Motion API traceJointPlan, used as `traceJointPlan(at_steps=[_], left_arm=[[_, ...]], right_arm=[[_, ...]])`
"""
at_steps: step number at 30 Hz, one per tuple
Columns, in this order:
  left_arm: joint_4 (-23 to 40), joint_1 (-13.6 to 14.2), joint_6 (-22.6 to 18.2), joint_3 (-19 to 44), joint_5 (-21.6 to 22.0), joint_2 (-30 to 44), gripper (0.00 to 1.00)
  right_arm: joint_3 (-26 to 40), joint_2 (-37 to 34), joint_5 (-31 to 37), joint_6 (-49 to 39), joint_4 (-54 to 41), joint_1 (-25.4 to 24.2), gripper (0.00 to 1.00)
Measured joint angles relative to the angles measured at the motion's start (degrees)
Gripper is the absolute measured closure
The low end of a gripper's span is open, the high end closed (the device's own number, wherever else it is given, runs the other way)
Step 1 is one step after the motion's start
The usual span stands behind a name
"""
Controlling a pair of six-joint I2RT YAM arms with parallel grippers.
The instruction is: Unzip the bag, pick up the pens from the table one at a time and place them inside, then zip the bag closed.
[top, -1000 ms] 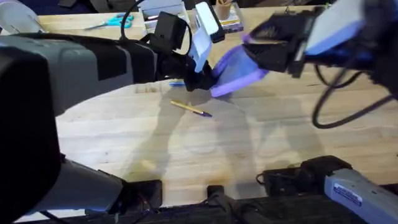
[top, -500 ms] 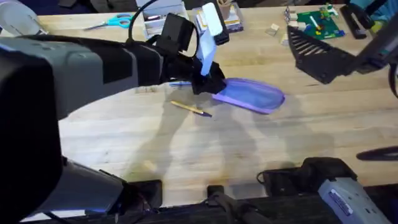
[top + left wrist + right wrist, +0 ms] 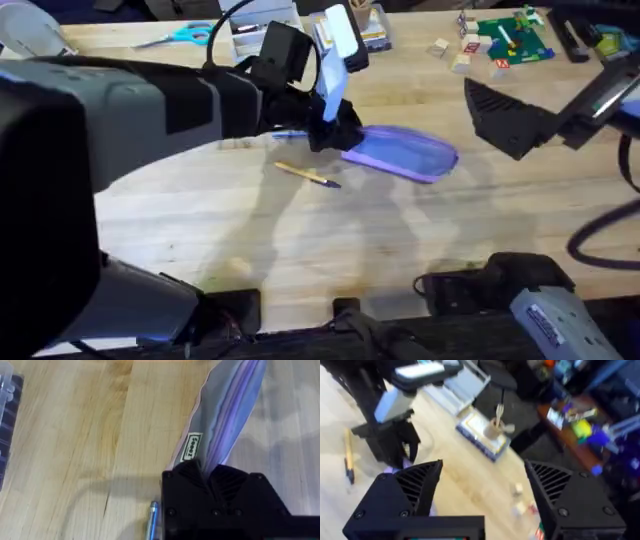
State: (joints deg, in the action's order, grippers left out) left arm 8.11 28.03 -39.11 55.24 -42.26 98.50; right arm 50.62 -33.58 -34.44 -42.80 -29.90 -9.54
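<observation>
The lavender bag (image 3: 405,153) is held up on edge by its left end, its zipper running along the top. My left gripper (image 3: 332,130) is shut on the bag's left end; in the left wrist view the fingers (image 3: 207,477) pinch the fabric (image 3: 227,415) just past a small label. The yellow pen (image 3: 308,174) lies just in front of the left gripper. The blue-grey pen (image 3: 285,133) lies half hidden under that arm, with its silvery tip (image 3: 151,520) showing beside the fingers. My right gripper (image 3: 508,118) hangs open to the right of the bag, holding nothing, with its fingers (image 3: 405,490) spread wide.
Teal scissors (image 3: 182,33) and a clear plastic box (image 3: 262,25) sit at the back left. A green plate with small bricks (image 3: 512,40) is at the back right. A cup of sticks (image 3: 496,427) stands on a book near the far edge.
The right gripper let go of the raised bag and swung away to the right. The bag's freed end sank, and the left gripper stayed shut on the other end.
</observation>
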Motion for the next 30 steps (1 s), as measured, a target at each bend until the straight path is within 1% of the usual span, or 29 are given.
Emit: traceJointPlan(at_steps=[3,7,15,19,23,26,30], left_arm=[[0.0,0.0,0.0,0.0,0.0,0.0,0.958],[0.0,0.0,0.0,0.0,0.0,0.0,0.958],[0.0,0.0,0.0,0.0,0.0,0.0,0.958],[0.0,0.0,0.0,0.0,0.0,0.0,0.958],[0.0,0.0,0.0,0.0,0.0,0.0,0.958],[0.0,0.0,0.0,0.0,0.0,0.0,0.958],[0.0,0.0,0.0,0.0,0.0,0.0,0.959]], right_arm=[[0.0,0.0,2.4,0.5,-3.5,-1.2,0.005],[0.0,0.0,4.8,0.8,-9.1,-4.6,0.005],[0.0,-0.1,6.2,0.6,-19.5,-15.3,0.005],[0.0,-1.5,6.2,-1.2,-24.4,-19.9,0.005],[0.0,-3.7,6.3,-4.3,-28.6,-21.9,0.005],[0.0,-5.4,6.2,-7.8,-31.3,-22.1,0.005],[0.0,-8.3,5.9,-14.5,-33.7,-22.1,0.006]])
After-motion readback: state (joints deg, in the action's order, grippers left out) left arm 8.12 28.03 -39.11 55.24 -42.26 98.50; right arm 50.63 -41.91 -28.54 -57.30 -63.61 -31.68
